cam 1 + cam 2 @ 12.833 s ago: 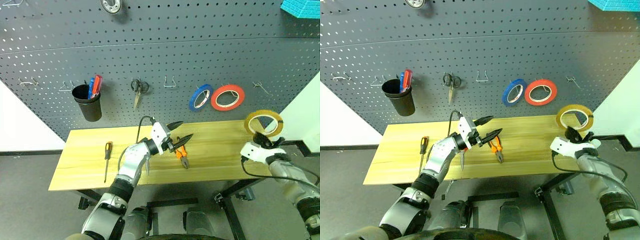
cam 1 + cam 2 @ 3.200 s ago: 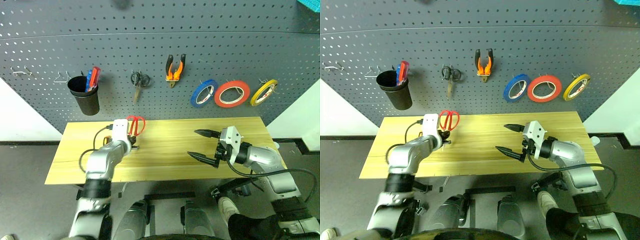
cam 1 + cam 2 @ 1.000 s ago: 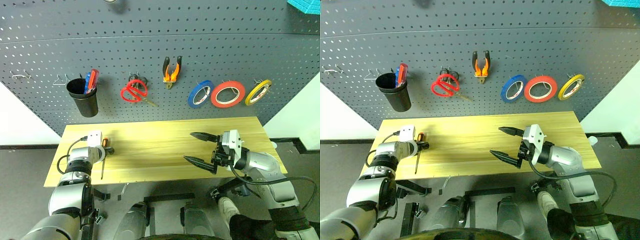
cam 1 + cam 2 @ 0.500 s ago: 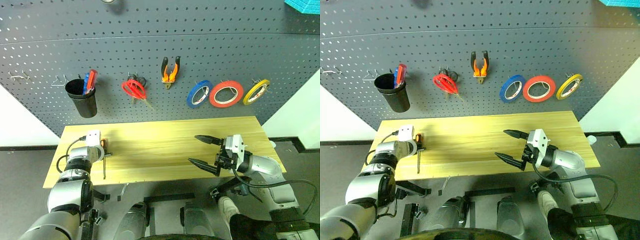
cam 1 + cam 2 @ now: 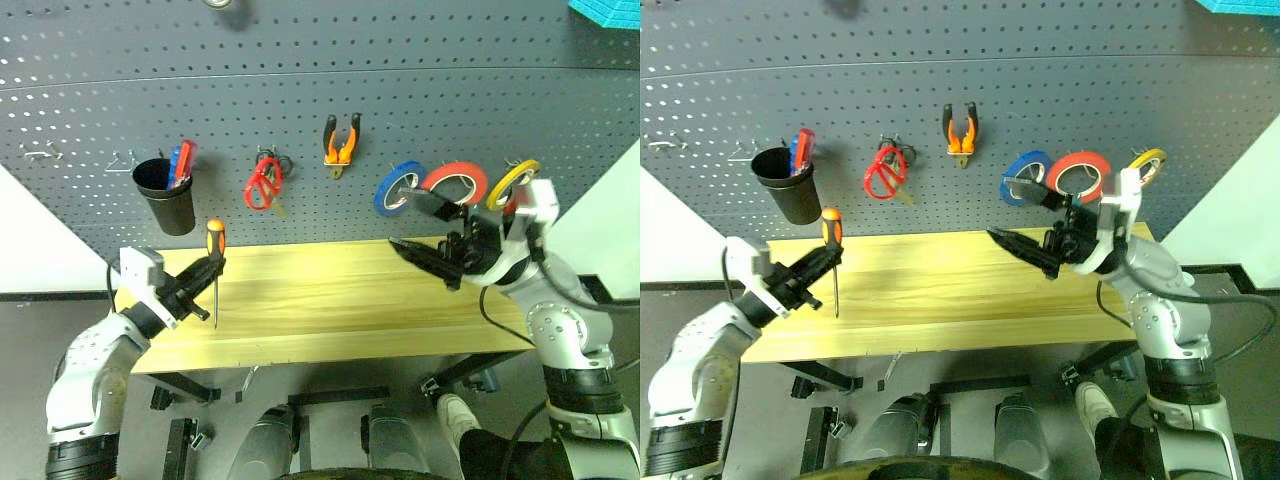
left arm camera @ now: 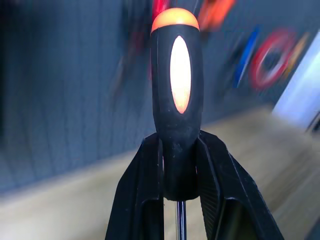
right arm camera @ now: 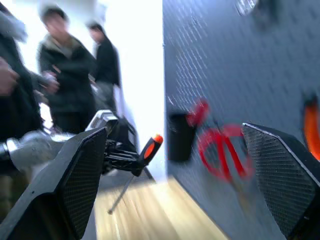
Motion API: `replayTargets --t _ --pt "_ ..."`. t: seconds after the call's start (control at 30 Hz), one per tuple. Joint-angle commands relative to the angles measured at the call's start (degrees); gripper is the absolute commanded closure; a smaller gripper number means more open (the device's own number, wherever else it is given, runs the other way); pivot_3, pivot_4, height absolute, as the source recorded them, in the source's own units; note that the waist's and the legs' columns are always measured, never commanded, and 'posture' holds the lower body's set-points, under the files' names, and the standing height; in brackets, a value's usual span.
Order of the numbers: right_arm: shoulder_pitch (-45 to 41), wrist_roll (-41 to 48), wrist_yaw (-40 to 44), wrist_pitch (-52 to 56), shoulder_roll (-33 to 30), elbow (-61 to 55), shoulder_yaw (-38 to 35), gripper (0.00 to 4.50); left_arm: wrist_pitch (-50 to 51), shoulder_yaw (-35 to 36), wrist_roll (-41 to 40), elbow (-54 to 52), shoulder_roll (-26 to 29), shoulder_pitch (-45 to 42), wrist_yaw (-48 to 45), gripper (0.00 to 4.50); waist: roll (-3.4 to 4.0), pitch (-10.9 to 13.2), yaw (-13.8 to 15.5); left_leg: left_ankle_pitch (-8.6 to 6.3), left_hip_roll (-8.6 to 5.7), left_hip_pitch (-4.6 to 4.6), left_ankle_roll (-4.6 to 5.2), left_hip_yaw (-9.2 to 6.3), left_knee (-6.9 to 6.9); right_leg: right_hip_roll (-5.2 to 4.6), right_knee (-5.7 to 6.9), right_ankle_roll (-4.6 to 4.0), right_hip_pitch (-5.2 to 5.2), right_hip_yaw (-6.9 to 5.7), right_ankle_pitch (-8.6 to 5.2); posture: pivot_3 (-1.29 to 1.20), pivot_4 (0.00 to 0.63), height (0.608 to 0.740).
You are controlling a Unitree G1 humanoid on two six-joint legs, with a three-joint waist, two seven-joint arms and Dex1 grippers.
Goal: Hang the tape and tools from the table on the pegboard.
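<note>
Now clamped in left pincer (image 5: 203,279): screwdriver (image 5: 214,262), lifted off worktop (image 5: 330,310), handle at twelve o'clock, shaft hanging down. Right pincer (image 5: 432,235) raised too, spread wide, empty. Already on pegboard (image 5: 300,120): red scissors (image 5: 262,184), pliers (image 5: 342,141), yellow tape (image 5: 511,184). Only screwdriver left to hang. No legible writing.

table (image 5: 330,300) top – bare | pegboard (image 5: 300,110) hooks – mostly taken
</note>
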Motion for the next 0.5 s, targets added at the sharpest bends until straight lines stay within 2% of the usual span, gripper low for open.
replayTargets --t 0.03,0.13,0.23,0.4,0.5 --pt "-2.53 1.16 0.09 1.66 -0.1 -2.41 -0.27 0.0 -3.1 6.43 -5.25 -1.61 0.73 -10.86 6.53 3.96 0.01 -0.01 0.99 0.0 0.0 0.01 0.0 0.05 0.0 -0.01 -0.01 0.0 0.01 0.01 0.0 -0.04 0.071 0.728" --pt "-2.86 -0.84 0.97 1.47 -0.14 -2.64 1.21 0.0 -5.63 7.66 -1.65 1.38 2.4 -21.63 13.56 3.96 -0.12 -0.09 1.84 0.04 -0.02 -0.02 -0.02 0.04 0.09 0.02 -0.02 0.04 0.03 -0.09 0.03 -0.04 0.066 0.728" --pt "-1.98 -2.56 1.21 1.13 -0.18 -2.9 2.19 0.0 -10.8 6.92 4.46 6.96 4.78 -29.38 16.85 3.96 -0.14 -0.23 1.4 0.09 -0.05 0.01 0.15 0.38 0.07 -0.01 -0.11 0.31 0.03 0.1 0.15 -0.04 0.061 0.728" --pt "-0.73 -3.59 0.58 1.14 0.58 -3.96 2.4 0.0 -21.86 3.96 13.96 20.26 8.06 -36.55 17.24 3.96 -0.15 -0.25 0.48 0.09 -0.13 0.0 0.21 0.6 -0.07 0.05 0.0 0.51 0.05 0.16 0.26 -0.05 0.055 0.728" --pt "-0.04 -3.54 -0.17 1.42 0.75 -4.91 2.06 0.0 -25.49 2.11 16.97 26.88 8.09 -38.78 17.72 3.96 -0.15 -0.26 0.47 0.1 -0.12 0.01 0.2 0.62 -0.06 0.07 0.04 0.51 0.06 0.17 0.28 -0.06 0.055 0.728"
